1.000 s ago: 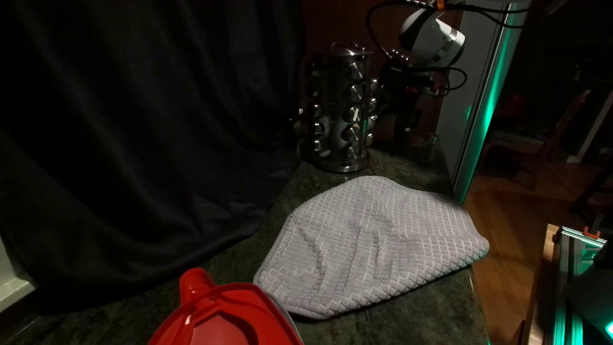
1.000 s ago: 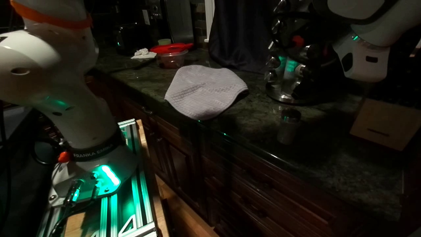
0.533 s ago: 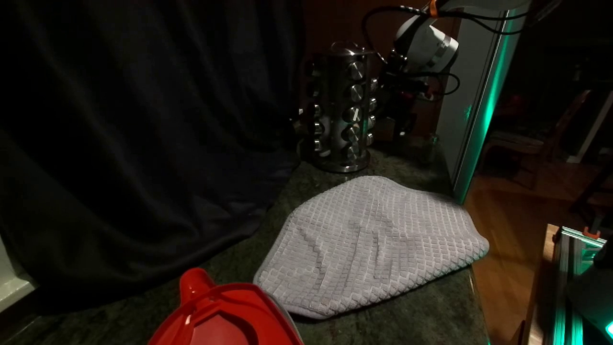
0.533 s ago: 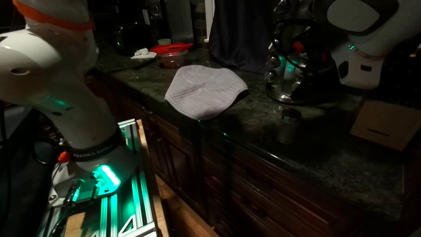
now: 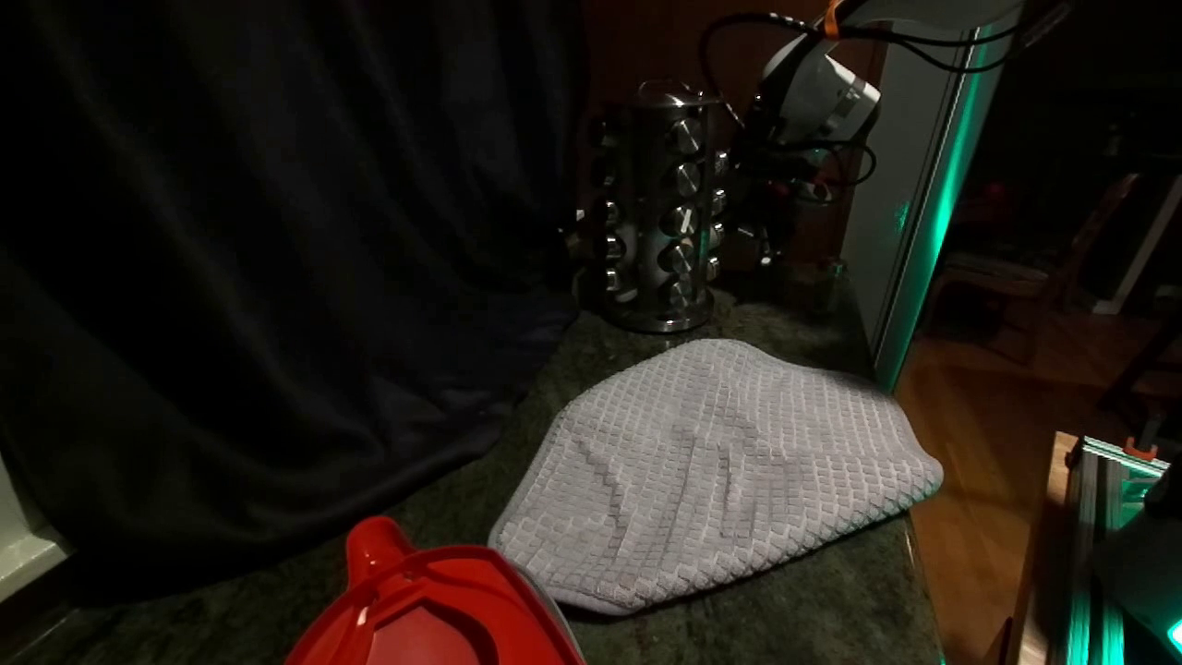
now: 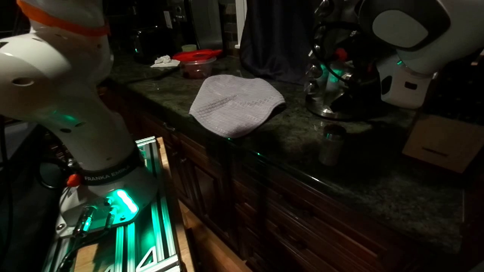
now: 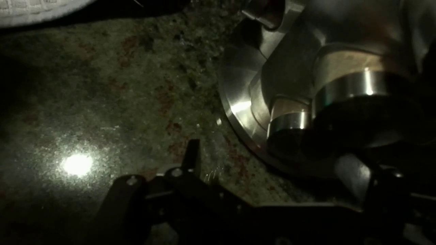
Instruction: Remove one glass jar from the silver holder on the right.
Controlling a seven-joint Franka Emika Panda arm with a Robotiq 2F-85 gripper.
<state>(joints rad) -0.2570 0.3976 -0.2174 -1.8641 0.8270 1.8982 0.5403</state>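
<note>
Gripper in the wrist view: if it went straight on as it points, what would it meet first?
Probably the smaller-looking jar cap on the silver holder, roughly ahead of the open gripper. Depth is unclear, so the larger-looking cap next to it might come first.

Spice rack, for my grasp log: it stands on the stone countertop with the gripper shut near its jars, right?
Not shut: the wrist view shows the gripper open, fingers apart, near the jars. The spice rack stands on the stone countertop.
</note>
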